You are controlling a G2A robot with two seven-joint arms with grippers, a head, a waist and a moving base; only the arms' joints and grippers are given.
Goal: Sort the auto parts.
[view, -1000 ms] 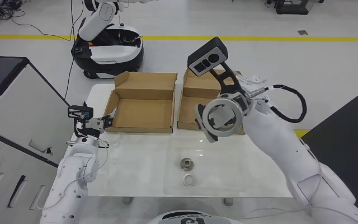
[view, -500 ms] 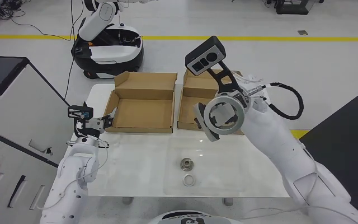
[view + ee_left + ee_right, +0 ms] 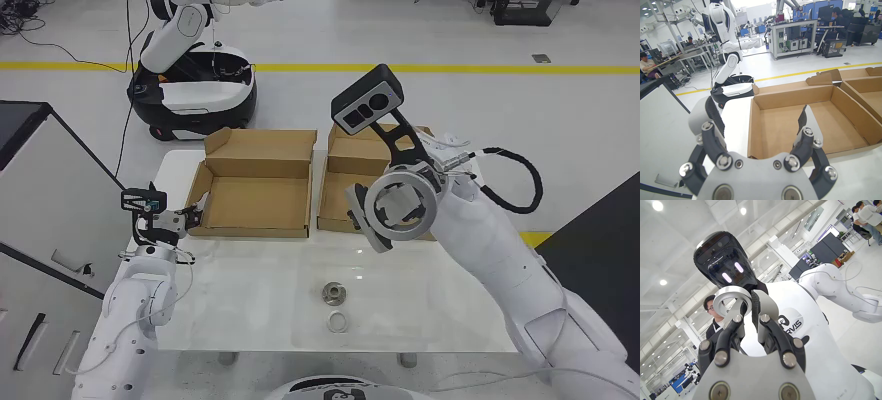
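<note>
The white counter (image 3: pixel 250 290) carries two open cardboard boxes side by side along its far half. The left box (image 3: pixel 250 200) is shallow, its lid flap folded back and its floor bare. The right box (image 3: pixel 338 195) sits just beside it, largely covered in the top view by the right arm (image 3: pixel 480 250), which is raised above it.

The right claw (image 3: pixel 748 298) points up toward the robot's head and is closed on a metal ring (image 3: pixel 730 290) — one finger passes through the ring's opening and the other presses from outside, so the ring's wall is pinched between them. The ring is held in the air, well above the counter.

The left claw (image 3: pixel 757 103) is spread wide and holds nothing. It hangs at the counter's left edge, just beside the left box's near left corner, with its fingers aimed across that box.

Two small parts lie loose on the counter's near middle, in front of the gap between the boxes — a grey hub-shaped part (image 3: pixel 333 293), and a pale ring (image 3: pixel 338 321) just beside it on the near side. Both are well apart from either claw.
</note>
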